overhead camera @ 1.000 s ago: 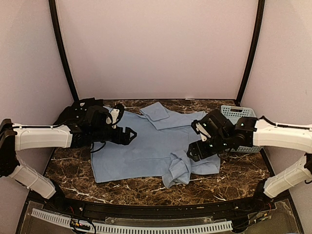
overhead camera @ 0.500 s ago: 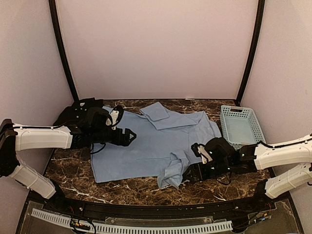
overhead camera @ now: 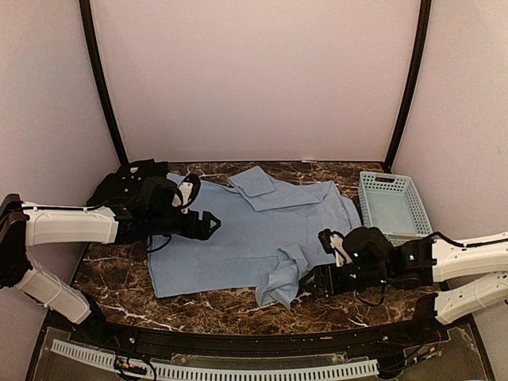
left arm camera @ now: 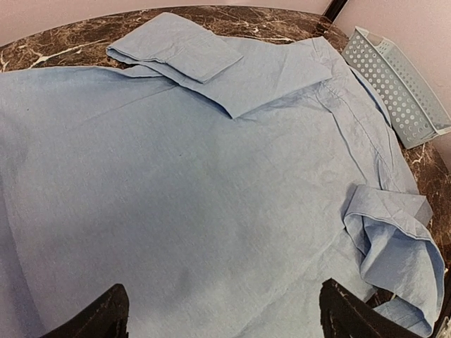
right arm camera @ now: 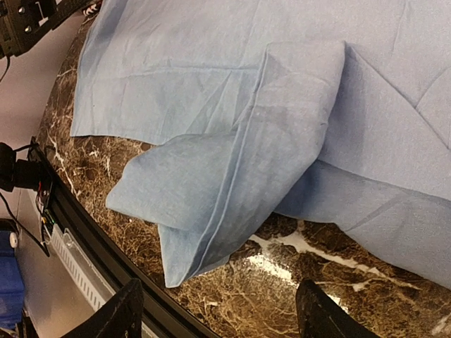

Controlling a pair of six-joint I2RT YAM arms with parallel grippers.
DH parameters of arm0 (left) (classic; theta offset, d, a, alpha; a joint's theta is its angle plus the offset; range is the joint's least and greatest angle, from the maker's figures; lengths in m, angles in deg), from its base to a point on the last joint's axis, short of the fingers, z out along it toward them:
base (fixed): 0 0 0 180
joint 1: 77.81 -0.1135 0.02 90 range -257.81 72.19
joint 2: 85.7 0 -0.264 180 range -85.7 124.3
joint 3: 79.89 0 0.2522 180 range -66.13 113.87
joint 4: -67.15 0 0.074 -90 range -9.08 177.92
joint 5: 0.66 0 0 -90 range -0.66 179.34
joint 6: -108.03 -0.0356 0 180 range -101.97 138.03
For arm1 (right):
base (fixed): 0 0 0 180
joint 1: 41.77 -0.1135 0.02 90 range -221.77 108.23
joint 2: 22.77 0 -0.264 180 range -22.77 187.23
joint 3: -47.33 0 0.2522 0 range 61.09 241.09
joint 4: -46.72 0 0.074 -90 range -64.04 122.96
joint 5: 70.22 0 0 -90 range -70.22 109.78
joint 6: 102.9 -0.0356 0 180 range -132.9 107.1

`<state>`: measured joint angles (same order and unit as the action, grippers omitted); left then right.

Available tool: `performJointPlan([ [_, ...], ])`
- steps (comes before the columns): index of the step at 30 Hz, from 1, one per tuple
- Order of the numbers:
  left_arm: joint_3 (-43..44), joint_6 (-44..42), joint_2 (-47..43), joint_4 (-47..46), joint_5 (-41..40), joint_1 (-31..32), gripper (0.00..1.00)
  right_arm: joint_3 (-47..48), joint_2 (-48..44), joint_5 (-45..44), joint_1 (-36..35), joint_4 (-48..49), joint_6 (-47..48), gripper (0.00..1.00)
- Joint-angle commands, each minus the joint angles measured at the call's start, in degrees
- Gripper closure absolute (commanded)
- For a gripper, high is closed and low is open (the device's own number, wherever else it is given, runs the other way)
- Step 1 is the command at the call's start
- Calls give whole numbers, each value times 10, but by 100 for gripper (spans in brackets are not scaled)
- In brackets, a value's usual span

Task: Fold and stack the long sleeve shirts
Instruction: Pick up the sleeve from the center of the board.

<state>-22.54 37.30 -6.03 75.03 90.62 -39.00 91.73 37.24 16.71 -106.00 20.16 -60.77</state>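
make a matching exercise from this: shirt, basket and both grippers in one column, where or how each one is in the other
1 shirt
2 basket
3 left gripper
4 right gripper

a far right of the table
b open, above the shirt body
c spread out mid-table
d open, beside the folded sleeve near the front edge

Pairs: 1-c, 2-a, 3-b, 4-d

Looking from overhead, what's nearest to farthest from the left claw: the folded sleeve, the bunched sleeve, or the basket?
1. Folded sleeve, just beyond the left gripper, toward the far edge.
2. Bunched sleeve, nearer the front, right of centre.
3. Basket, far right.
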Motion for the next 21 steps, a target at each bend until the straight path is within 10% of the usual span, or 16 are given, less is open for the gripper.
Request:
performJointPlan([
  [1, -5, -3, -11, 5, -6, 2, 7, -2, 19, -7, -29, 26, -26, 29],
  [16, -6, -5, -20, 20, -7, 2, 7, 28, 208, 28, -49, 193, -19, 39],
  [21, -11, -5, -29, 23, -22, 2, 8, 68, 218, 24, -48, 182, 9, 86],
])
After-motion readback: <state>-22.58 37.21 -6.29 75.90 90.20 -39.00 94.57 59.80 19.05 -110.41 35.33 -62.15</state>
